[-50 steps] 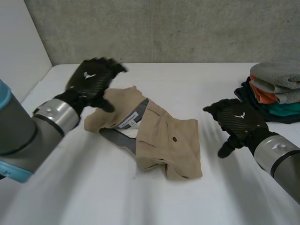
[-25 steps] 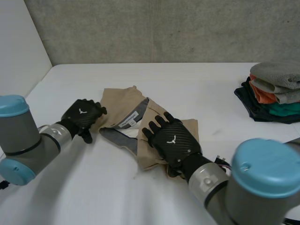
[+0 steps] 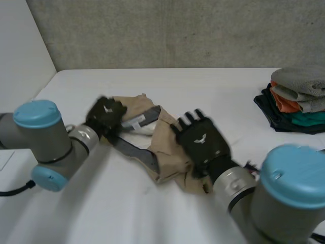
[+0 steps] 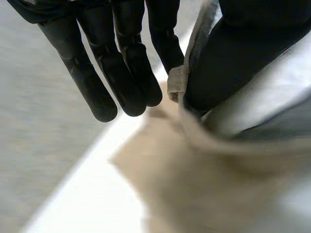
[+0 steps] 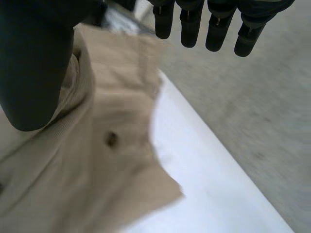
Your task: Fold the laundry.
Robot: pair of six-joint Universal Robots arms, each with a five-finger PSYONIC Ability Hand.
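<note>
Left hand (image 3: 105,114) fingers (image 4: 129,73) are straight, nipping the waistband of the tan shorts (image 3: 165,145) against the thumb. We see the right hand (image 3: 203,145) held over the shorts' right end, fingers (image 5: 192,24) spread and relaxed. The shorts lie mid-table (image 3: 213,86), with a folded pile (image 3: 297,99) well apart.

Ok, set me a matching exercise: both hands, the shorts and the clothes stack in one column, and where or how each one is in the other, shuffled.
Things
1. left hand
2. right hand
3. shorts
4. stack

Places or states
A. at the far right side of the table
B. crumpled mid-table, between the two arms
C. pinching the shorts at the waistband end
D. fingers straight, over the shorts' other end

Pairs: 1-C, 2-D, 3-B, 4-A
</note>
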